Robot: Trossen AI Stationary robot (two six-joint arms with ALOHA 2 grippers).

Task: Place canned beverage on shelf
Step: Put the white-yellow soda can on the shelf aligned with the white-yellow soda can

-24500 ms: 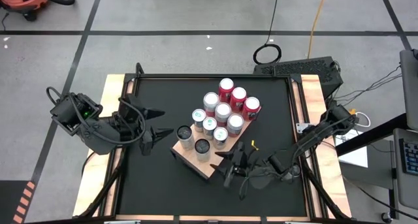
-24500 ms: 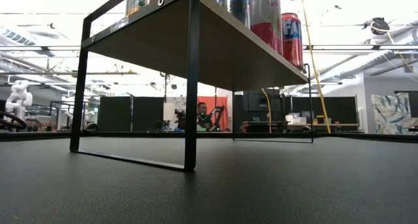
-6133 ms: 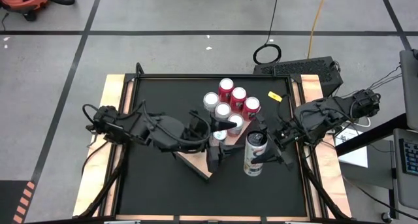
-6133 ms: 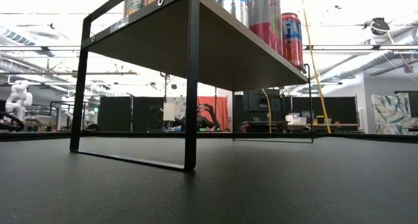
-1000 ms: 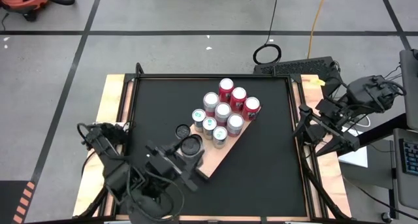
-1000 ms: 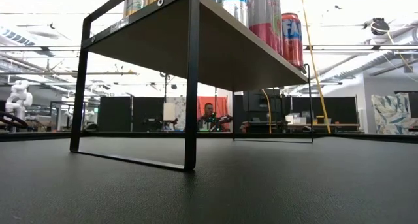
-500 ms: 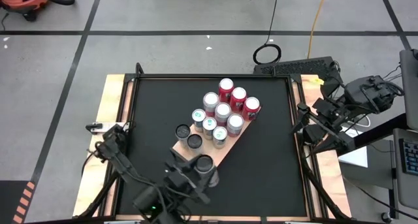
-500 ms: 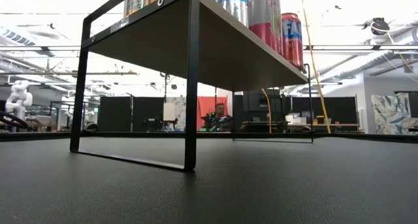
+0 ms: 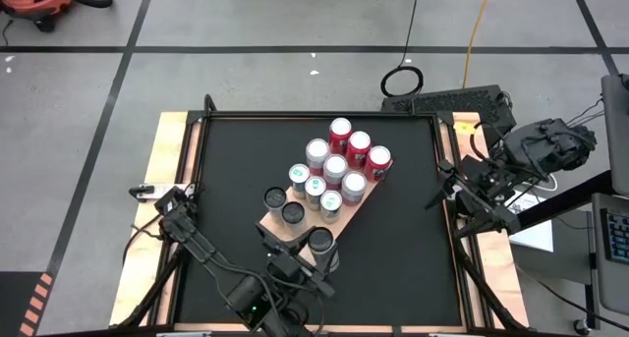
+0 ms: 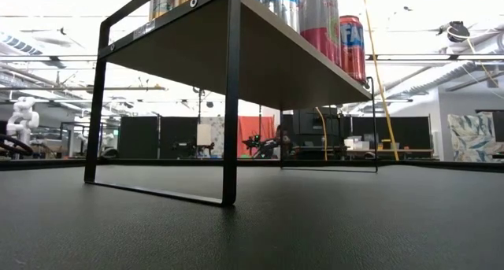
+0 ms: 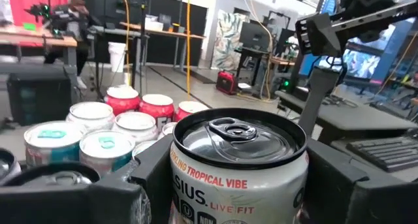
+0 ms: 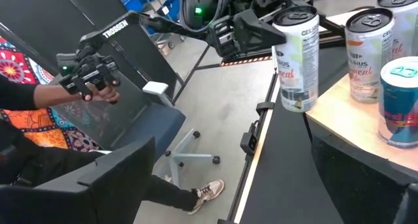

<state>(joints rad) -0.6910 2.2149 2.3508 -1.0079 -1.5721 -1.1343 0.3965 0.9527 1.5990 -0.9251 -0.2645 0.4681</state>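
Black tabletop framed by pale wood edging, grey taped floor around it; the shelf, a tan wooden board on thin black legs, sits angled near the table's middle; from table height only its underside and legs show, with can bottoms lined along the upper edge. Eleven cans stand grouped on the board: three red-topped ones at the far end, silver and teal-tabbed ones in the middle, two dark-topped ones toward the left. Left gripper is at the shelf's near corner, clamped on a canned beverage; fingers press both sides of the can, label reads tropical vibe; can is upright, over or on the near corner of the board, cannot tell if its base touches; it stands apart from the group. Right gripper is pulled back at the table's right edge, jaws spread wide, nothing between them; well apart from the shelf. Right wrist camera catches a seated person's hand on a control handle beside the table.
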